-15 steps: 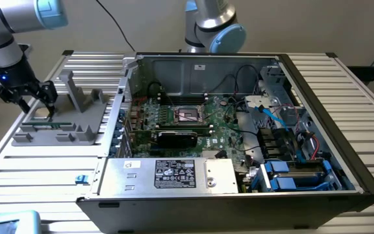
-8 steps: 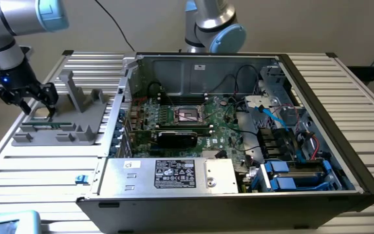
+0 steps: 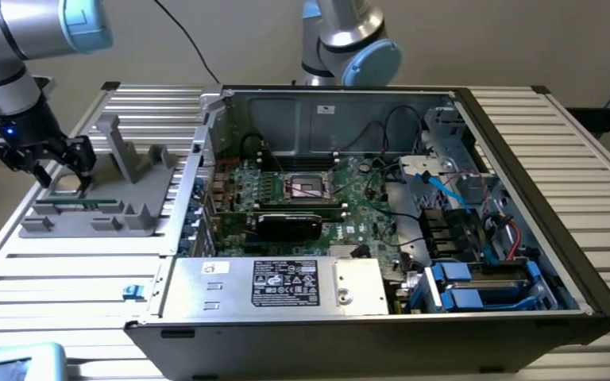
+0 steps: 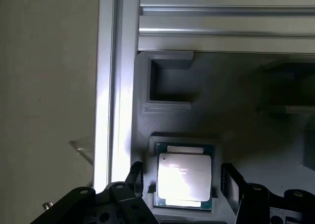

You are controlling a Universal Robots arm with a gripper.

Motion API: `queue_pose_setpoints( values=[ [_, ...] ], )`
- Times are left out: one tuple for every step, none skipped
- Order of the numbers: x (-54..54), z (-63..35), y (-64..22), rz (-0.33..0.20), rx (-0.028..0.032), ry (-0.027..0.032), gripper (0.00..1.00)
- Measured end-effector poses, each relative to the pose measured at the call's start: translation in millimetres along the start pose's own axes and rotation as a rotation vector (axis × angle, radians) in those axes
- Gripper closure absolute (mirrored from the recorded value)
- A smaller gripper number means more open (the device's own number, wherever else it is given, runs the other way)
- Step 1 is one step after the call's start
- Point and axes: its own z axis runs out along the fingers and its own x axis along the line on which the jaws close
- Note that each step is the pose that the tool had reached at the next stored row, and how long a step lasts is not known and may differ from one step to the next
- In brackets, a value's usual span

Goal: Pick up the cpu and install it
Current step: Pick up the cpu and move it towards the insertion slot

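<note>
The gripper (image 3: 61, 171) hangs low over the grey holder (image 3: 104, 222), which lies on the slatted surface (image 3: 61, 270) just beside the open computer case (image 3: 316, 349), on the exterior view's left of it. The cpu (image 4: 184, 179) lies flat in a shallow square pocket of that holder, shiny metal top up, its thin rim showing all round, and it sits square to the pocket's walls rather than skewed. The fingers (image 4: 228, 179) are spread wide and hold nothing. In the wrist view one stands on each side of the chip, so the cpu lies directly between them and slightly below their tips, with a gap on both sides and no contact that I can make out. The chip is close to square, so it has no real long axis; the fingers face two opposite edges of it, and the line between them runs straight across its middle. A second, smaller pocket (image 4: 170, 81) in the holder, further from the fingers, stands empty. The socket (image 3: 307, 188) that the chip belongs in lies inside the case, well apart from the holder. By my reading the pick-up is not yet made.
</note>
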Motion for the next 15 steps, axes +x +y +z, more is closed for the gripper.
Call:
queue_pose_setpoints(
  values=[
    [-0.2, 0.1, 0.0, 0.000, -0.0001, -0.0002, 0.26],
    [-0.4, 0.2, -0.1, 0.000, -0.0001, -0.0003, 0.26],
    [-0.5, 0.1, -0.1, 0.000, 0.0000, -0.0001, 0.26],
    [-0.6, 0.0, -0.1, 0.000, 0.0000, 0.0001, 0.26],
    [-0.8, 0.0, -0.1, 0.000, 0.0000, 0.0000, 0.26],
    [-1.0, -0.1, -0.1, 0.000, 0.0000, 0.0000, 0.26],
    [-1.1, -0.1, -0.1, 0.000, 0.0000, 0.0001, 0.26],
    [-1.2, -0.1, -0.1, 0.000, 0.0004, 0.0002, 0.26],
    [-1.2, -0.1, -0.1, 0.000, 0.0004, 0.0001, 0.26],
    [-1.2, -0.1, -0.1, 0.000, 0.0005, 0.0003, 0.26],
    [-1.1, -0.1, 0.0, 0.000, 0.0008, 0.0007, 0.26],
    [-1.2, 0.0, 0.0, 0.000, 0.0012, 0.0013, 0.26],
    [-1.2, -0.1, -0.1, -0.001, 0.0019, 0.0023, 0.26],
    [-1.1, -0.1, 0.0, -0.001, 0.0027, 0.0029, 0.26],
    [-1.2, -0.2, 0.0, -0.001, 0.0032, 0.0035, 0.26]
  ],
)
